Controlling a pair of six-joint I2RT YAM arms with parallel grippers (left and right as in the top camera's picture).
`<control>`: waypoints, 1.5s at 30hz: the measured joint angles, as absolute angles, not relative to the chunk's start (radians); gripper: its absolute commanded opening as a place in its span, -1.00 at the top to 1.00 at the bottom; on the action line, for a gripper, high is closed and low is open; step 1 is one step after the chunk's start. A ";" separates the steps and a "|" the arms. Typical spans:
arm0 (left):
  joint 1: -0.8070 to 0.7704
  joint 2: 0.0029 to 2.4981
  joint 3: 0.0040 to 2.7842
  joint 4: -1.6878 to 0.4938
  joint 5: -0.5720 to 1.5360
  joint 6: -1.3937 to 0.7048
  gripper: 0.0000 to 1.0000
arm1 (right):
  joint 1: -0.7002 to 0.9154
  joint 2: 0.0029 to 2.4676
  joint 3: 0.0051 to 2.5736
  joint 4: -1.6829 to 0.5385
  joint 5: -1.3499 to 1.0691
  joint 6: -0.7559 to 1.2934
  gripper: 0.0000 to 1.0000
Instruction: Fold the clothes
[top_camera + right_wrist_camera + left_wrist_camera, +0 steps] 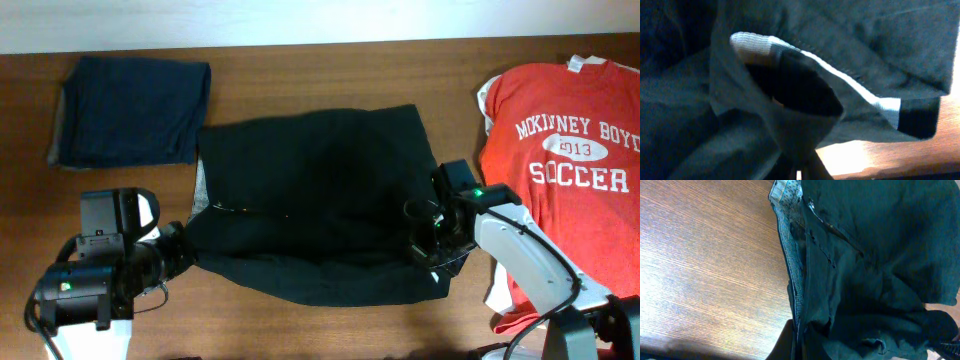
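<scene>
Both end effectors (190,248) (420,245) tight on black garment (320,195)

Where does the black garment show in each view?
Overhead: black garment in the centre, on the wooden table.
Left wrist: fills the right half; table at left.
Right wrist: fills nearly all; table at bottom right.
Shared landmark: the wooden table.

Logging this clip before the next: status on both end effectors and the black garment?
Left end effector shut on black garment, left edge; right end effector shut on right edge. Garment spread, rumpled. Red T-shirt, navy garment lie apart.
</scene>
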State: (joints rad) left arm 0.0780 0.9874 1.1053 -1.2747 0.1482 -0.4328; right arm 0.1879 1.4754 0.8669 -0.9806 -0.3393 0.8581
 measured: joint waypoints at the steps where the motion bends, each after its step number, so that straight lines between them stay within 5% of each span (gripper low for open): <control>1: 0.078 0.987 1.105 -1.275 0.148 -0.433 0.98 | 0.188 1.475 0.867 -0.977 -0.334 0.860 0.92; 7: 0.078 0.987 1.107 -1.225 0.125 -0.426 0.99 | 0.190 1.480 1.277 -1.289 -0.195 0.800 0.92; 16: 0.078 1.070 1.108 -0.997 0.125 -0.426 0.99 | 0.191 1.482 1.612 -1.171 -0.060 0.654 0.91; 26: 0.078 1.243 1.108 -0.692 0.130 -0.438 0.98 | 0.192 1.644 1.620 -0.989 -0.004 0.601 0.91; 35: 0.046 1.687 1.113 -0.242 0.141 -0.438 0.99 | 0.194 1.916 1.621 -0.709 0.083 0.601 0.92; 41: 0.035 1.857 1.113 -0.145 0.099 -0.438 0.99 | 0.194 2.077 1.621 -0.607 0.090 0.600 0.88; 42: 0.035 1.858 1.113 -0.145 0.094 -0.438 0.73 | 0.194 2.079 1.621 -0.595 0.090 0.601 0.70; 43: 0.034 1.858 1.113 -0.130 0.090 -0.438 0.03 | 0.194 2.079 1.621 -0.582 0.090 0.601 0.13; 44: 0.033 1.858 1.113 -0.110 0.085 -0.443 -0.08 | 0.194 2.079 1.621 -0.567 0.089 0.597 -0.23; 45: 0.033 1.858 1.115 -0.081 0.077 -0.439 -0.54 | 0.194 2.080 1.621 -0.513 0.090 0.598 -0.96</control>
